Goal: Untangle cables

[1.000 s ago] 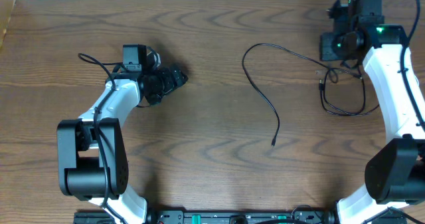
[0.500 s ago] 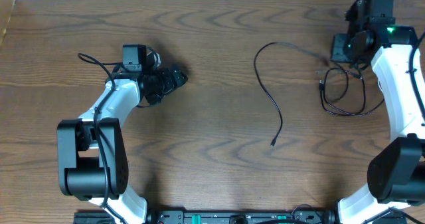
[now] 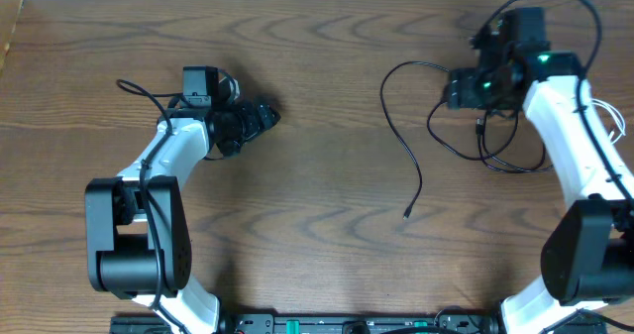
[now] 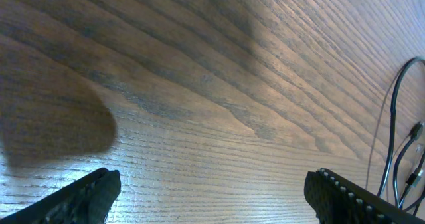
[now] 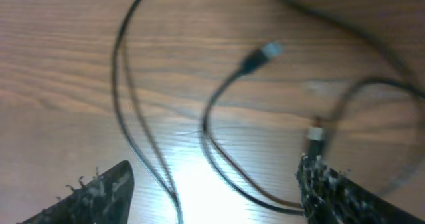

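Note:
One long black cable (image 3: 404, 151) curves from the top centre down to its plug (image 3: 408, 213). More black cables (image 3: 495, 154) lie in overlapping loops at the right. My right gripper (image 3: 452, 88) hovers over the left side of those loops. It is open and grips nothing. In the right wrist view, its gripper (image 5: 216, 192) has cable strands (image 5: 143, 151) lying on the wood between the fingers, and a plug (image 5: 264, 51) lies ahead. My left gripper (image 3: 265, 116) sits far to the left. It is open and empty (image 4: 212, 199), with cable ends (image 4: 397, 144) at the left wrist view's right edge.
A thin white cord (image 3: 614, 121) shows at the table's right edge beside my right arm. Thicker black cords (image 3: 139, 91) run from the left arm. The wooden table (image 3: 297, 205) lies bare between the left arm and the long black cable.
My right gripper has opened and let the black cable go. It has swung left and slightly down from the far right corner, and the cable loops now spread further left.

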Robot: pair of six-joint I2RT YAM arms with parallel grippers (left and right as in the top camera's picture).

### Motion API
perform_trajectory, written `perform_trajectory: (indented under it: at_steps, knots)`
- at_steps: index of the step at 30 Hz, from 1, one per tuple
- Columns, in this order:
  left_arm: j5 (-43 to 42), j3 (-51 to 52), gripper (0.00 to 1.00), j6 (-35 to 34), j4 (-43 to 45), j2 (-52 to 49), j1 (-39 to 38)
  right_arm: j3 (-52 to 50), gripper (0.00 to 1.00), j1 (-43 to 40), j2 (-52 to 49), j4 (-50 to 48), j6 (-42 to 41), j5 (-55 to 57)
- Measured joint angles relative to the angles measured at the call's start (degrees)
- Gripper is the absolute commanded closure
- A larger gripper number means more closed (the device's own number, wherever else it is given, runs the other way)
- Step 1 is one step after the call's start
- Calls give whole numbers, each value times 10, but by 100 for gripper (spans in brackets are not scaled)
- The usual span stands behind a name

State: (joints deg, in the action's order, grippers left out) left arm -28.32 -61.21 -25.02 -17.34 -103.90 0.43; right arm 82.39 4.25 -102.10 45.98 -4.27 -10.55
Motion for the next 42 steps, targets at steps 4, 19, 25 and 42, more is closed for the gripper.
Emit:
perform_trajectory:
  at_steps: [4,19,25,42]
  knots:
    - [0,0,6,0,0,0,0,-51,44,39,0,-61,11,-15]
    - [0,0,6,0,0,0,0,-228,62,139,0,-277,45,28]
    - [0,0,6,0,0,0,0,-272,66,141,0,-315,48,60]
    - [0,0,6,0,0,0,0,-309,94,141,0,-347,57,71]
